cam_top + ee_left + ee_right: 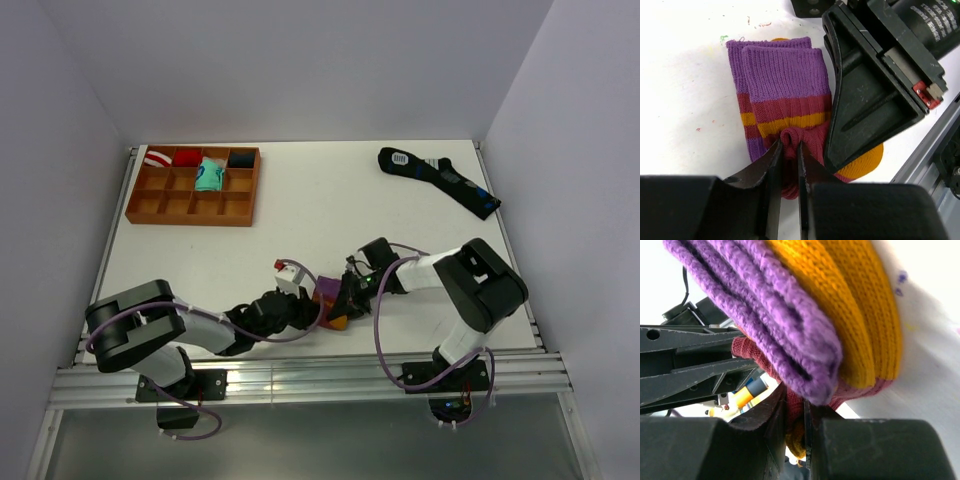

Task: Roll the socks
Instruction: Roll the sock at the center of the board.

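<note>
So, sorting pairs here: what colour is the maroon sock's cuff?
Purple cuff on the socks, clearest in left wrist view.

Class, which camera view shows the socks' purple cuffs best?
Left wrist view: both purple cuffs of the socks lie flat, facing the camera. Right wrist view shows only their folded edges, close up; top view shows a tiny purple patch.

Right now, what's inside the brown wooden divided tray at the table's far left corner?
The wooden tray holds rolled bundles along its far row: striped bundle, red bundle, teal bundle, dark bundle. Other compartments show bare wood. Anything beneath the bundles is covered.
</note>
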You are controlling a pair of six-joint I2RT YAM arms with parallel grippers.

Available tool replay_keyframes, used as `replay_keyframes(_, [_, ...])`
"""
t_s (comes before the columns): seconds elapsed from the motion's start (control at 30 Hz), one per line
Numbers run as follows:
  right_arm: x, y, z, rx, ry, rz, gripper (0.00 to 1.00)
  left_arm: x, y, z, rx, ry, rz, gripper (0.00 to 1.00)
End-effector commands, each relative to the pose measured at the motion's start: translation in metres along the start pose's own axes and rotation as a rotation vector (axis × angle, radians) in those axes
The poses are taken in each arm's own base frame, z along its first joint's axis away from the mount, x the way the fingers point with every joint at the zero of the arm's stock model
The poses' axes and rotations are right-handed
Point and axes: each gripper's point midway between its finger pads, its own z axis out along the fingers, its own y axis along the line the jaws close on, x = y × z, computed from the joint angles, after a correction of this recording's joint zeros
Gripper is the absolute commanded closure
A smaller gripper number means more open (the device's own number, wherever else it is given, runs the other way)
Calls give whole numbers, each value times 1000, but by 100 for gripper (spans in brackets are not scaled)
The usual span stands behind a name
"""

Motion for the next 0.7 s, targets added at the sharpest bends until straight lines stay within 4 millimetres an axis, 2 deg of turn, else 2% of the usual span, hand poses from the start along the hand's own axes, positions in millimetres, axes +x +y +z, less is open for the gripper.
replay_keyframes(0.0, [3,-20,-1,74,-38,18,80,11,-8,8,-6,89,-21,100])
replay_keyframes(0.1, [-3,-26,-3,109,-85,1,68,20,-7,11,-43,158,-34,100])
replay_keyframes(0.23, [-13,-28,-10,153,-165,-41,58,33,-5,11,-78,235,-69,100])
replay_keyframes(0.47, [-31,-28,-33,248,-344,-130,48,44,2,5,-113,325,-137,100])
replay_keyframes(0.67, [-50,-14,-63,265,-559,-236,44,42,7,-5,-100,391,-192,99])
